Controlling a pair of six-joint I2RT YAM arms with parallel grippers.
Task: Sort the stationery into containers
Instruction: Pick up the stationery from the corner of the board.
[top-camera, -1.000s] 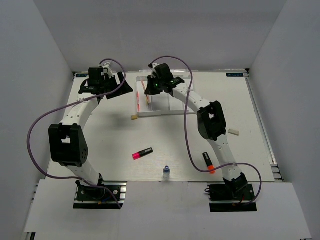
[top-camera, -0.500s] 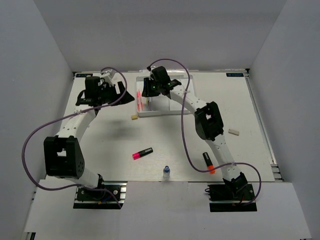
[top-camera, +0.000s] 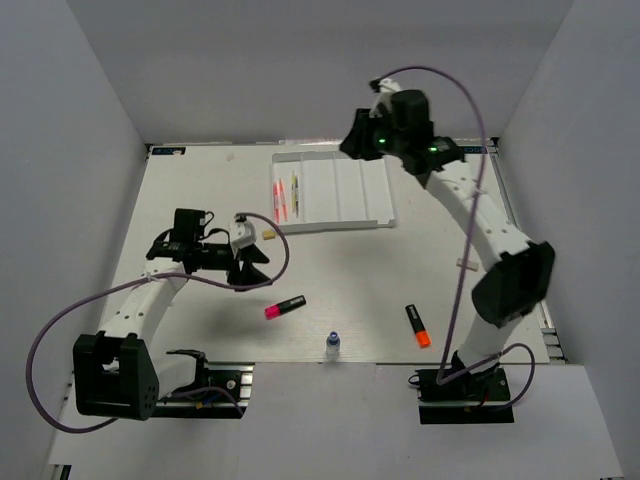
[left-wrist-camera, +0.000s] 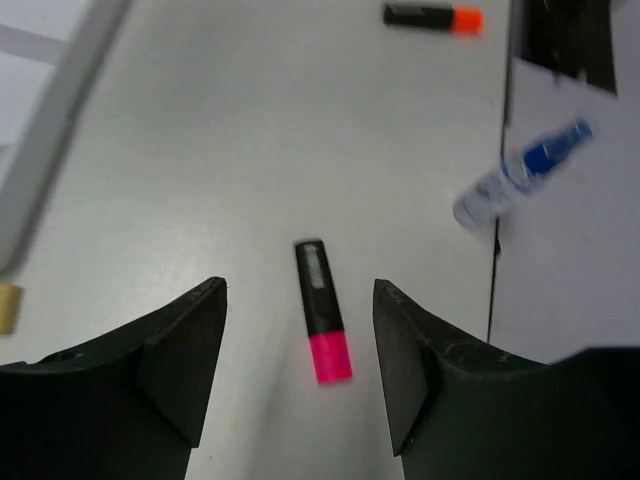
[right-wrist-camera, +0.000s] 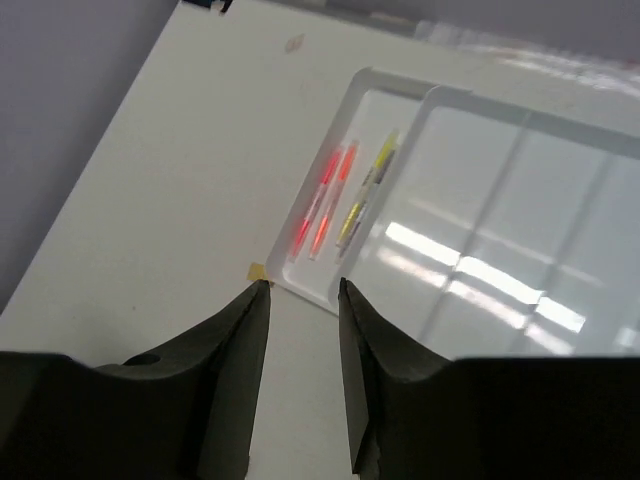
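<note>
The white tray (top-camera: 350, 190) lies at the back middle. Pink, orange and yellow pens (top-camera: 281, 196) lie in its left compartment, also seen in the right wrist view (right-wrist-camera: 330, 198). The pink-ended highlighter (top-camera: 285, 307) lies on the table, and in the left wrist view (left-wrist-camera: 322, 325) it sits between my fingers, below them. My left gripper (top-camera: 246, 262) (left-wrist-camera: 299, 292) is open and empty above it. My right gripper (top-camera: 360, 140) (right-wrist-camera: 303, 288) is open and empty, raised above the tray's back edge. The orange-ended highlighter (top-camera: 418, 325) and the blue-capped bottle (top-camera: 333, 344) lie near the front.
A beige eraser (top-camera: 268, 234) lies by the tray's front left corner, also in the right wrist view (right-wrist-camera: 257, 271). Another eraser (top-camera: 465, 264) lies at the right beside the right arm. The left wrist view shows the bottle (left-wrist-camera: 520, 175) and orange highlighter (left-wrist-camera: 432, 17) beyond the pink one.
My left arm has swung from the tray's left side to the front, over the pink highlighter. My right gripper has risen from the tray's left compartment and moved right and back.
</note>
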